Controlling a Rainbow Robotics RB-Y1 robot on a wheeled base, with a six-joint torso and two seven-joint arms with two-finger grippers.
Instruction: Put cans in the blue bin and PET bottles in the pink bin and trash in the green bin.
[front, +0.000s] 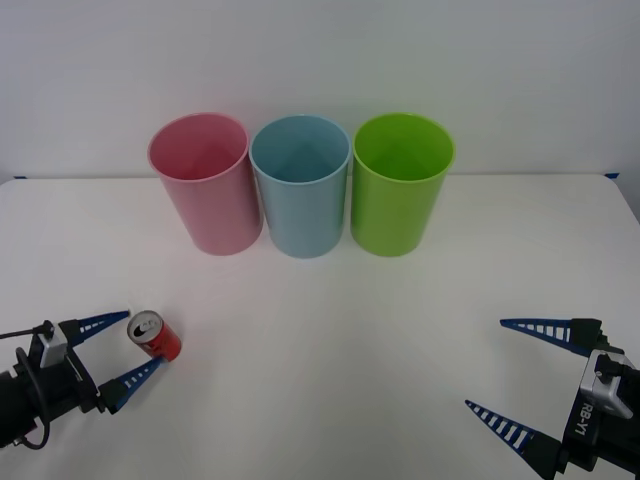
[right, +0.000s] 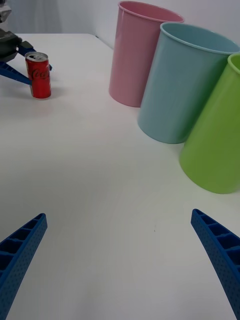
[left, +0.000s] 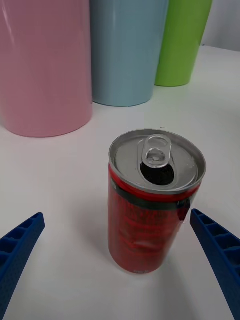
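The left gripper (front: 126, 348) is seen low over the white table (front: 330, 340), close to its near left corner, with its two blue ribbed fingers (front: 100, 322) spread wide apart. Nothing is gripped — the red can (front: 154, 334) stands upright on the table between the fingertips, with a gap visible on each side in the left wrist view. The can's (left: 152, 200) silver top is shown with its pull-tab in place and the mouth already open; a dent is seen in its lower side.

The right gripper (front: 485, 365) is placed near the near right corner of the table, well apart from the can, and its blue fingers (front: 540, 327) are likewise held wide open with nothing between them.

Along the far edge of the table three tall, tapering bins are lined up, all upright and open at the top. The pink bin (front: 207, 185) is set toward the left, the blue bin (front: 300, 187) in the middle, just beside it, and the green bin (front: 400, 185) toward the right, just beside the blue one. Whether the neighbouring bins touch cannot be told. A plain pale wall (front: 320, 60) is seen behind them.
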